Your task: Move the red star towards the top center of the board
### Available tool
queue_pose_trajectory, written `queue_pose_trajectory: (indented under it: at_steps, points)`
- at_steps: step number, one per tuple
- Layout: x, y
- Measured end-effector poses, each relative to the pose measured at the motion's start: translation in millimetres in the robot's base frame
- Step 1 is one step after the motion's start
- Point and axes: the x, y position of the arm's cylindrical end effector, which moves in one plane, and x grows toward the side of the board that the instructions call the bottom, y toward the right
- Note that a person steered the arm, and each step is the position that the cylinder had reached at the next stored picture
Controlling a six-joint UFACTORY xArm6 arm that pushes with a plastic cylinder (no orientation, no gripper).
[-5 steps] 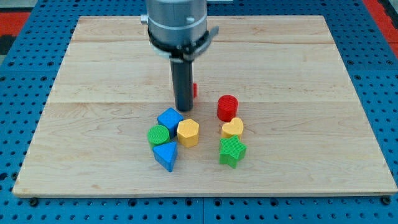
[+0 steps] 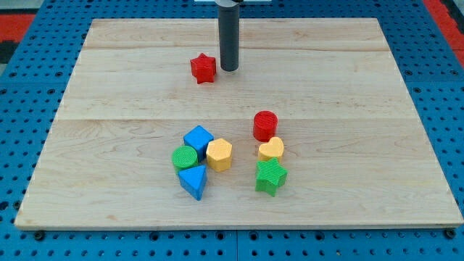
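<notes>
Near the board's top edge, centre | my tip (image 2: 229, 69) just right of red star (image 2: 204, 68) | star moved up from mid-board, nearly placed | no fingers, bare rod

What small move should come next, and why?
Probably bring my tip round below the red star and nudge it up and slightly right. The tip sits just right of the star, which lies a little left of centre, short of the board's top edge.
</notes>
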Motion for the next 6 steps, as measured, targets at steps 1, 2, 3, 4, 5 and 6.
queue_pose_trajectory:
  at_steps: [1,2,3,4,5,6]
  points:
    - [0.0,0.0]
    - [-1.1,2.2]
    - [13.1,18.6]
    - [65.2,37.3]
    - [48.4,-53.0]
    - [15.3,-34.1]
